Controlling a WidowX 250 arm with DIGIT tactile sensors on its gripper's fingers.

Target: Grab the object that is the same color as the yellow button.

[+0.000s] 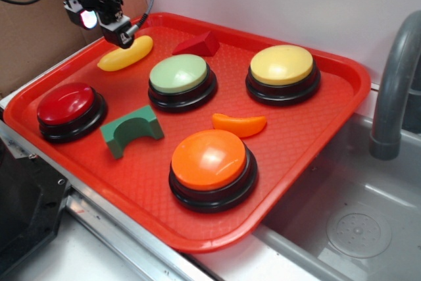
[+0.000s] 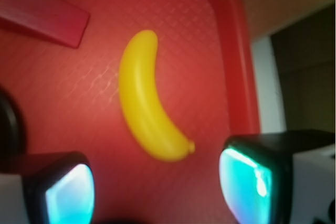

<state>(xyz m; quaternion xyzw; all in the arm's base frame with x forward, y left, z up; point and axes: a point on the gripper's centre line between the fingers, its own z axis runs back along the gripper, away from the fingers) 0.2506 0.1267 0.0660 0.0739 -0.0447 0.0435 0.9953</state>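
My claw (image 2: 157, 182) is spread wide, empty, above the banana (image 2: 146, 103) at the tray's (image 1: 316, 129) far-left corner. Banana's long axis runs through the gap between my fingers; needs no wrist rotation. Matches yellow button (image 1: 281, 65).

Your exterior view looks down at an angle on the whole red tray (image 1: 309, 137) from its front. Your wrist view looks down, very near and perhaps slightly blurred. Both views share the yellow banana toy (image 1: 125, 54) (image 2: 144, 98).
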